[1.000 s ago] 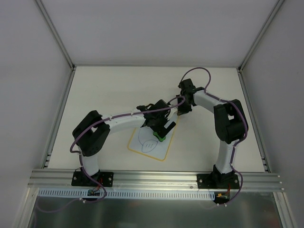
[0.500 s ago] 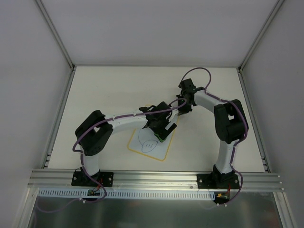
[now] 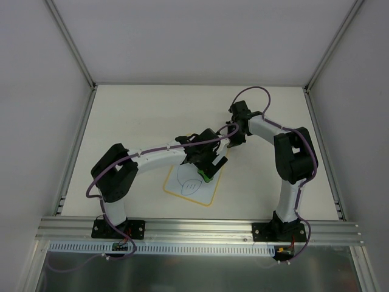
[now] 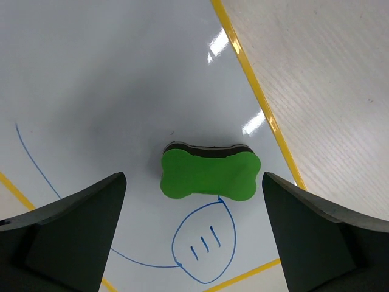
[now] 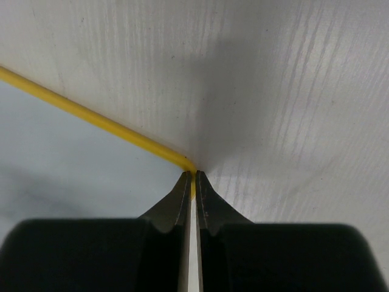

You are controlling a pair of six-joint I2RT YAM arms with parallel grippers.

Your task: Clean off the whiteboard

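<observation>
The whiteboard [image 3: 203, 193], white with a yellow border, lies flat on the table and bears a blue drawing [image 3: 191, 183]. A green bone-shaped eraser [image 3: 207, 177] lies on its right part. My left gripper [image 3: 208, 165] hovers over the eraser, open and empty. In the left wrist view the eraser [image 4: 209, 173] lies on the whiteboard [image 4: 121, 79] between the wide-apart fingers [image 4: 67, 237], just above a blue oval with three strokes [image 4: 203, 246]. My right gripper [image 3: 233, 142] is shut, its tips [image 5: 194, 176] set on the whiteboard's [image 5: 61, 158] far right corner.
The pale wood-grain tabletop [image 3: 152, 115] is enclosed by white walls with metal posts. An aluminium rail [image 3: 200, 226] runs along the near edge, where both arm bases are bolted.
My left arm's elbow has swung a little to the left while its gripper stayed over the eraser. The eraser, the whiteboard and my right arm have not moved.
</observation>
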